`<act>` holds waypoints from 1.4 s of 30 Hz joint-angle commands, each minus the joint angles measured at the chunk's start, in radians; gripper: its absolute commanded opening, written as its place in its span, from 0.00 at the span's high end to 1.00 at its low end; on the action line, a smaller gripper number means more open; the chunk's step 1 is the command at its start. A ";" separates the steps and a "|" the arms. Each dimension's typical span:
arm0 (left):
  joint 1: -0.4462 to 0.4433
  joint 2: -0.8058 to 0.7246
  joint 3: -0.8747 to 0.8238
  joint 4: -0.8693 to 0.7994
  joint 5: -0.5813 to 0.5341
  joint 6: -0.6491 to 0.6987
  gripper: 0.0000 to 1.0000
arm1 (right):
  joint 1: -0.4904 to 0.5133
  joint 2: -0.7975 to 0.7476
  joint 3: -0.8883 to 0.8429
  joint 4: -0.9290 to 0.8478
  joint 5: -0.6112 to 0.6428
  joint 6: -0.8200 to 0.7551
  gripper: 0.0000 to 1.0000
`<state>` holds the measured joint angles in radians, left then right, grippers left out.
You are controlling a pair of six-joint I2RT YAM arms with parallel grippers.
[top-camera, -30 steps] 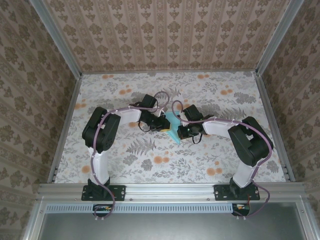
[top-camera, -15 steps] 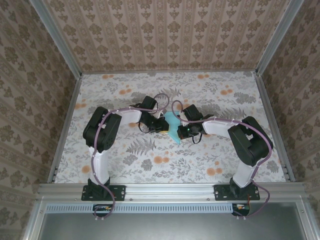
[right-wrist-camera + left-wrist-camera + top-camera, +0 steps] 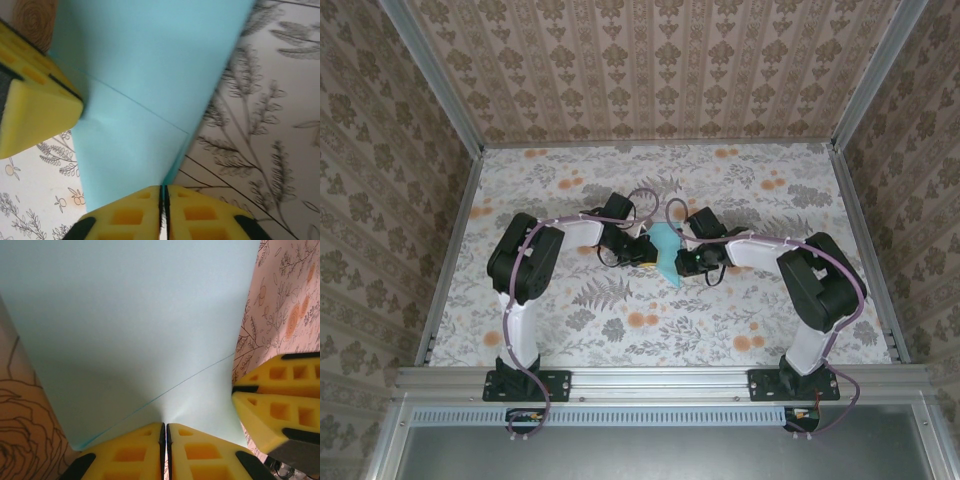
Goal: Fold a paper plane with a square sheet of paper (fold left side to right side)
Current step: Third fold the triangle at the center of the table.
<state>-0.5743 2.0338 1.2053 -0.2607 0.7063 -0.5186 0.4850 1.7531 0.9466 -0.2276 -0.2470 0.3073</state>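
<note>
The light-blue sheet of paper (image 3: 666, 243) is folded into a narrow shape and lying between my two grippers at mid-table. My left gripper (image 3: 648, 252) is on its left side and my right gripper (image 3: 680, 262) on its right. In the left wrist view the paper (image 3: 140, 315) runs down into my left gripper (image 3: 165, 427), whose yellow fingers are pressed together on it. A fold edge crosses the sheet diagonally. In the right wrist view my right gripper (image 3: 163, 189) pinches the paper's (image 3: 145, 60) lower edge, with blue showing in the slit.
The floral tablecloth (image 3: 750, 190) covers the table, bounded by metal rails and patterned walls. The right gripper's fingers (image 3: 270, 410) sit close by the left gripper. The left gripper's finger (image 3: 35, 110) presses the paper's left side in the right wrist view.
Both grippers have stayed nearly in place with the paper between them. The left grip looks unchanged; the right gripper has opened slightly.
</note>
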 commanded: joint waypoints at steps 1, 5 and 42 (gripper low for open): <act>0.008 0.034 -0.038 -0.071 -0.056 0.024 0.87 | -0.032 -0.084 0.026 -0.074 -0.031 0.066 0.76; 0.006 0.034 -0.039 -0.069 -0.057 0.010 0.87 | -0.038 -0.157 0.020 -0.112 -0.061 0.136 0.78; 0.001 0.057 -0.016 -0.094 -0.094 0.001 0.88 | 0.156 0.102 0.178 -0.123 0.012 0.520 1.00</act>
<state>-0.5747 2.0338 1.2049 -0.2611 0.6979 -0.5228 0.6376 1.8305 1.0985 -0.3031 -0.2539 0.8227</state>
